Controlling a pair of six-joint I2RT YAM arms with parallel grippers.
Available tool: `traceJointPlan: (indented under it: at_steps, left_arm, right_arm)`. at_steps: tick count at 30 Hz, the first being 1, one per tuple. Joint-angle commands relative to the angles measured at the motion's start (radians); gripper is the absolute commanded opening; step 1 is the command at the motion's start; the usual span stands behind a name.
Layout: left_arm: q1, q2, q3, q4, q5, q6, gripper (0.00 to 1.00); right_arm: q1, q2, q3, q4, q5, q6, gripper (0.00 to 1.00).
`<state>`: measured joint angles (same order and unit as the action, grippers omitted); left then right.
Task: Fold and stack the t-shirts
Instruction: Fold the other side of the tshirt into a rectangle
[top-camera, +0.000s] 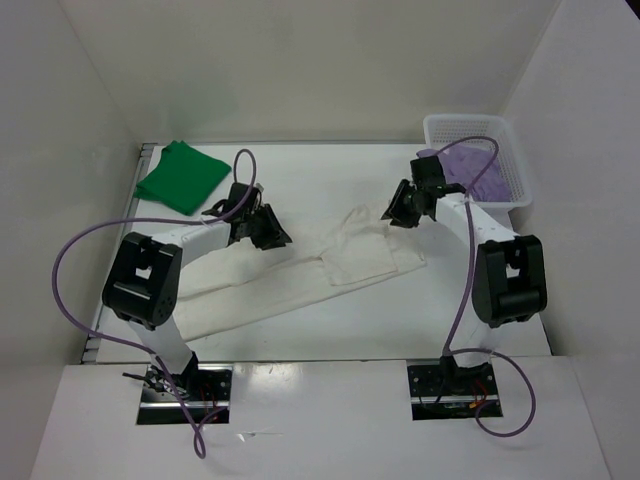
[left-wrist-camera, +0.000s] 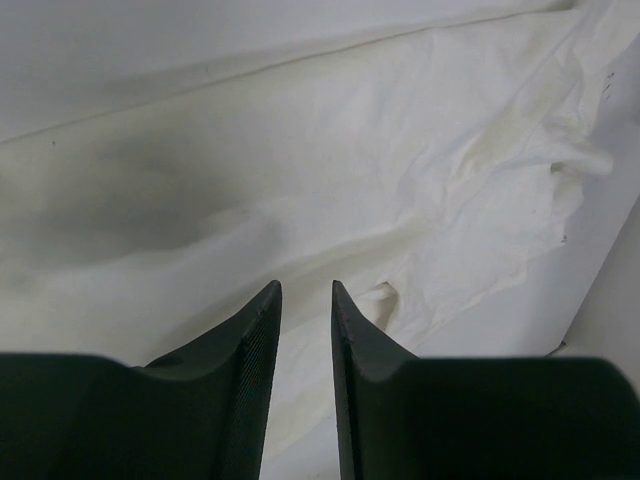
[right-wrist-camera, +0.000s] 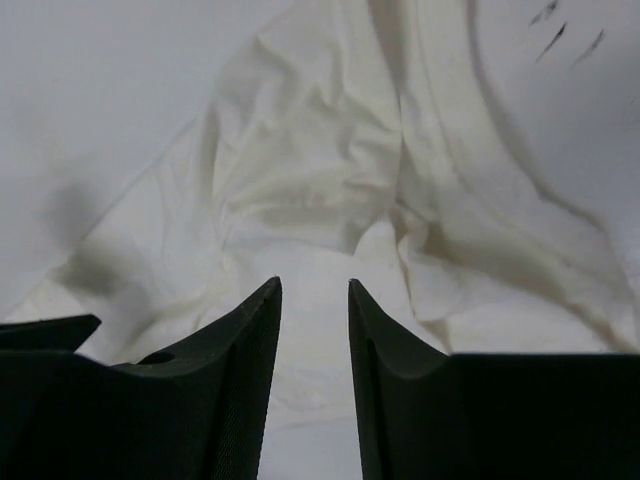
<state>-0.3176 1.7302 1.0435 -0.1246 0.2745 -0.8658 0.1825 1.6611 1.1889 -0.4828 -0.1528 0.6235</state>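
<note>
A white t-shirt (top-camera: 300, 275) lies partly folded in a long strip across the middle of the table, with a creased flap (top-camera: 360, 255) on its right part. My left gripper (top-camera: 268, 232) hovers over its upper left edge, jaws a little apart and empty. The left wrist view shows those jaws (left-wrist-camera: 306, 285) above the white cloth (left-wrist-camera: 330, 180). My right gripper (top-camera: 398, 210) hangs open above the shirt's upper right end, and its wrist view shows the empty jaws (right-wrist-camera: 314, 283) over bunched white folds (right-wrist-camera: 310, 170). A folded green t-shirt (top-camera: 180, 177) rests at the far left. The lavender t-shirt (top-camera: 475, 170) lies crumpled in the basket.
A white lattice basket (top-camera: 510, 135) stands at the table's far right corner. White walls close in the table at the back and on both sides. Purple cables loop from both arms.
</note>
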Motion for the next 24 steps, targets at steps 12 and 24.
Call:
traceJointPlan:
  at_steps: [12,24]
  left_arm:
    - [-0.256,-0.035,-0.005,-0.041,0.060,-0.005,0.37]
    - [-0.256,-0.064,-0.141,-0.047,0.006,-0.041,0.38]
  right_arm:
    - [-0.061,0.218,0.170,0.194,0.134,-0.027,0.43]
    - [-0.061,0.397,0.294,0.248,0.122,-0.008,0.27]
